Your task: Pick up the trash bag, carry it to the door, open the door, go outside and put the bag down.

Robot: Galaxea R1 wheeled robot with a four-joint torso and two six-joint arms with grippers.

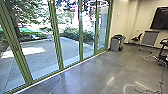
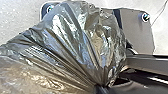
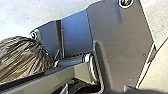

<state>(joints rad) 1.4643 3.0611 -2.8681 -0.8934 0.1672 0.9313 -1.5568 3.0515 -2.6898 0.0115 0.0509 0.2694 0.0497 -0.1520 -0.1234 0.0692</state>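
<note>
The dark, shiny trash bag (image 2: 75, 47) bulges large in the left wrist view, its plastic drawn into tight folds at the neck. There my left gripper (image 2: 102, 88) is shut on that gathered neck. In the right wrist view, part of the trash bag (image 3: 22, 58) shows beside the robot's own base plate. Through the head view runs a wall of glass doors (image 1: 81, 37) with green frames, on the left and in the middle. The panels stand closed, and a paved yard (image 1: 40, 53) lies behind the glass.
Against the wall past the doors stands a grey bin (image 1: 116, 43). Farther right are a chair (image 1: 136, 38), a grey panel on legs (image 1: 149, 38) and a wall screen (image 1: 160, 18). Loose cables (image 1: 145, 90) lie on the polished floor (image 1: 95, 75) at the lower right.
</note>
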